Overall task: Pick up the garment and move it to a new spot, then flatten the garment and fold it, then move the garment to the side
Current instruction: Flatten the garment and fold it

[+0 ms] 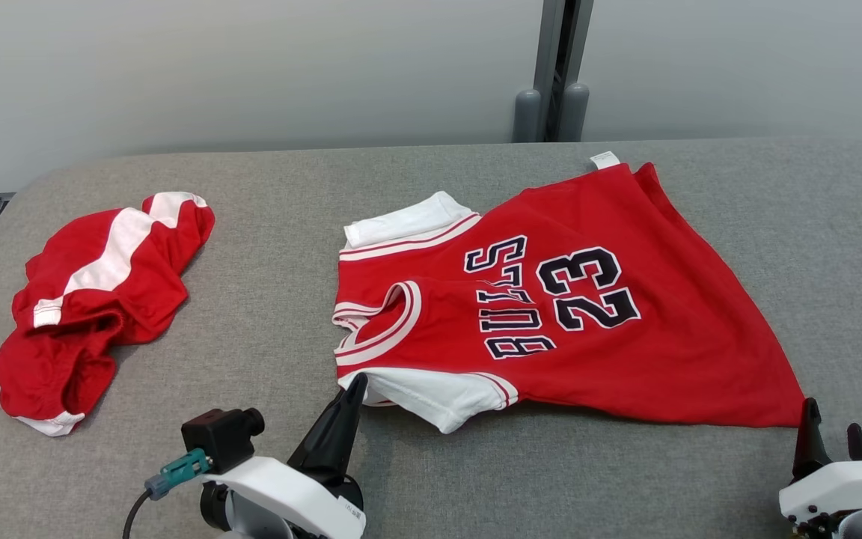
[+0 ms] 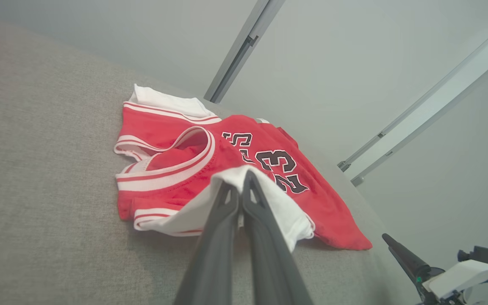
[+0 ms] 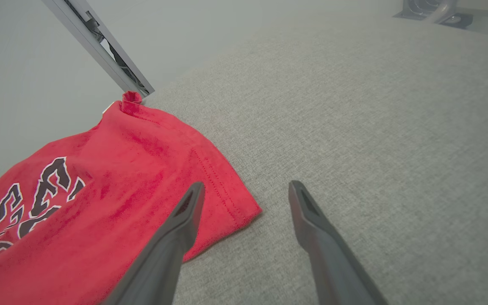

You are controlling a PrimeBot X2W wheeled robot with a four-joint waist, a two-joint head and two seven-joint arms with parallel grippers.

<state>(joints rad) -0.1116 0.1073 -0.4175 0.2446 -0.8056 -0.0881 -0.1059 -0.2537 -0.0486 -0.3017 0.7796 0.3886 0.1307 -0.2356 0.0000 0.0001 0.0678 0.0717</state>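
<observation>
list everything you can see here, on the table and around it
jersey: one, red with white sleeves and dark BULLS 23 lettering, spread at the table's middle and right
crumpled garment: one, red with white stripe, left end of the table
table: one, grey fabric top, under both
post: one, grey metal, behind the table
left fingers: two, dark, shut on the jersey's near white sleeve
right fingers: two, dark, open, by the jersey's hem corner

Matt cloth jersey (image 1: 663,359); rough (woven) table cover (image 1: 251,187).

You have one jersey (image 1: 573,314), one red bundle (image 1: 94,299) left of the left hand (image 1: 358,379), one table (image 1: 266,187).
</observation>
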